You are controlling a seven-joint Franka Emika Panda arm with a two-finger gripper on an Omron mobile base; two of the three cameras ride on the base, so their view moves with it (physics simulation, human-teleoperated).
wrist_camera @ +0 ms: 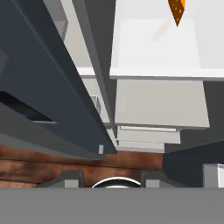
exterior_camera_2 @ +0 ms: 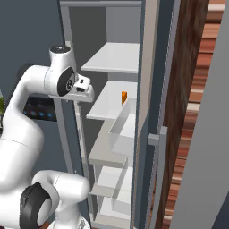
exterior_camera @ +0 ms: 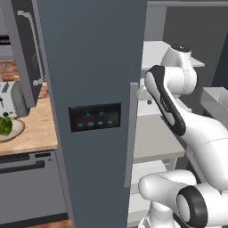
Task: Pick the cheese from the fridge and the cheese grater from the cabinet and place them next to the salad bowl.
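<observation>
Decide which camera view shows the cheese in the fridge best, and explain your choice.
The right base view: the cheese stands whole on a white inner shelf of the open fridge. The hand view cuts it off at the top edge. In the left base view I cannot make it out.

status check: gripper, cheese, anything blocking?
Gripper state unreadable, nothing seen held. Cheese sits untouched on a white fridge shelf, fridge door open. Salad bowl waits on the counter. Nothing seen blocking the shelf.

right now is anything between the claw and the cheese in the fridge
Nothing visible blocks it. The fridge stands open and the cheese sits alone near the middle of a white shelf, with bare shelf in front of it. In the hand view the cheese lies ahead, unobstructed.
</observation>
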